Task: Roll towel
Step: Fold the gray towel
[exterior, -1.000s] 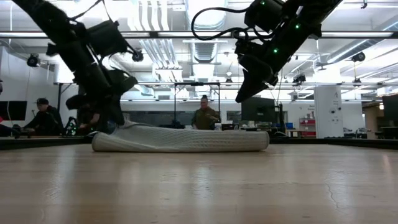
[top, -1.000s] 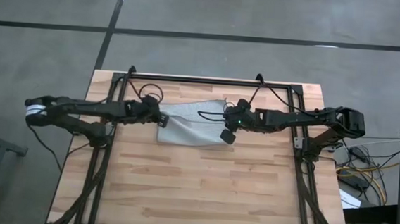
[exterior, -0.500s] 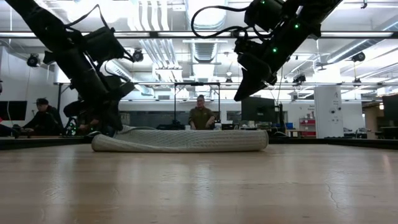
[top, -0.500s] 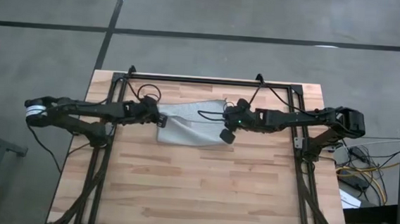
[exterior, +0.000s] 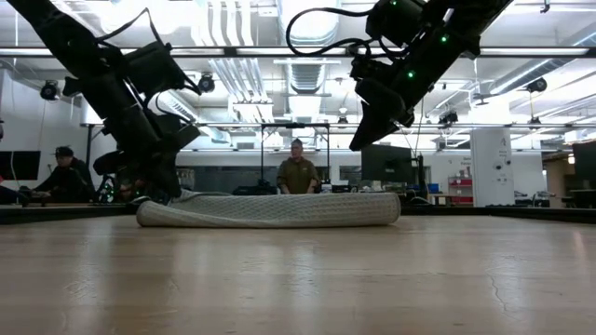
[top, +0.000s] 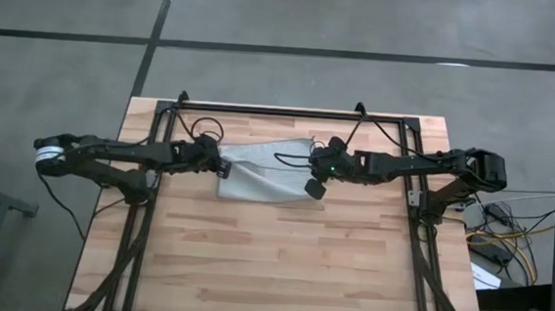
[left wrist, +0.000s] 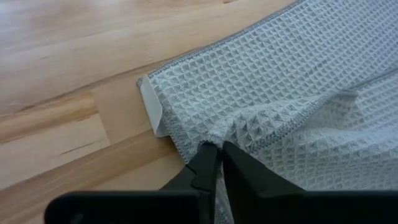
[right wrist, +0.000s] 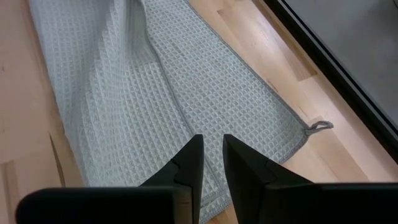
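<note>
On the table (top: 280, 264) we find the towel (top: 266, 174), pale grey-blue waffle weave, lying far of centre, folded over in flat layers. The left gripper (left wrist: 219, 163) pinches its bunched edge beside a white tag (left wrist: 151, 112). The right gripper (right wrist: 211, 163) hangs above it, fingers slightly parted, empty.

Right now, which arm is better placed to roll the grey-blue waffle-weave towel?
Left, probably. The left end effector is down at the grey-blue waffle-weave towel, fingers shut on its bunched edge. The right end effector hangs above the towel's other end, holding nothing.
</note>
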